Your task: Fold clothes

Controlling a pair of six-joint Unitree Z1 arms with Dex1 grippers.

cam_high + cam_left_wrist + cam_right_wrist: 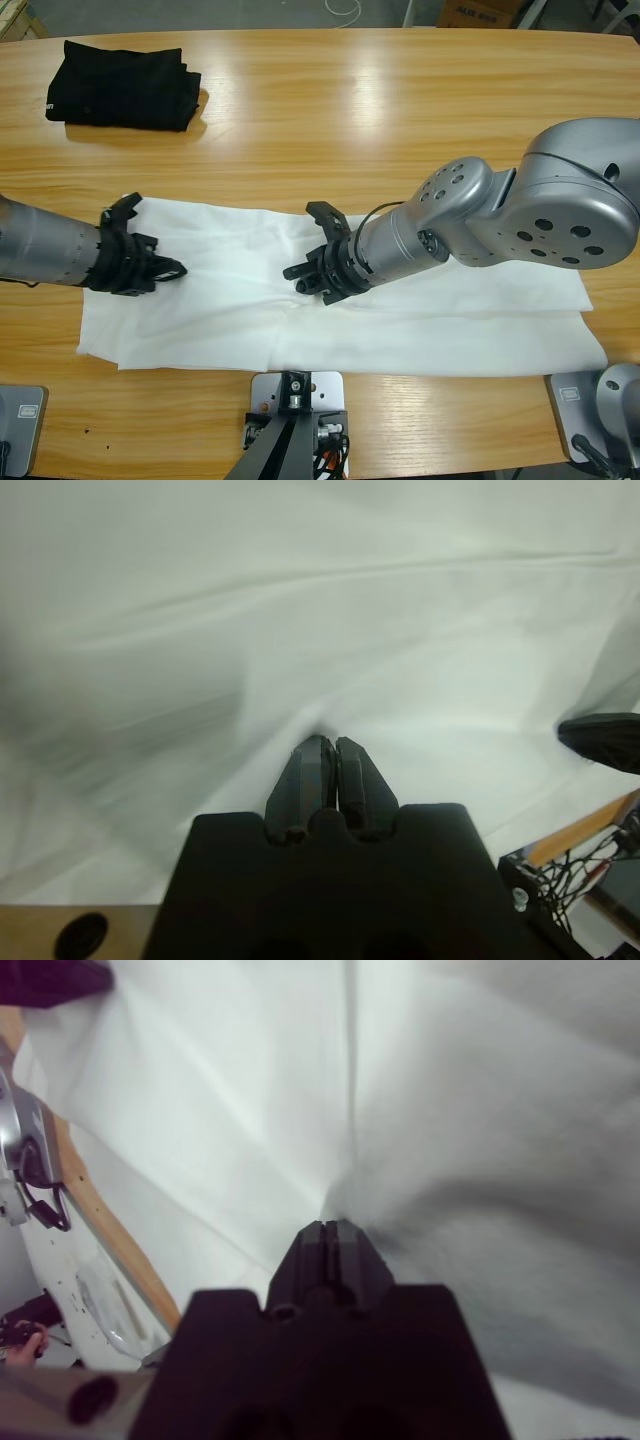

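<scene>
Both hands are clenched on the white cotton T-shirt, spread in a long band across the near half of the long wooden counter: the left hand pinches near its left end, the right hand near the middle. If either pinch has caught only the top layer, which I can't quite judge, the fold could drag skewed or bunch up. A black folded garment sits well apart at the counter's far left corner, with boxes just past the far edge
</scene>
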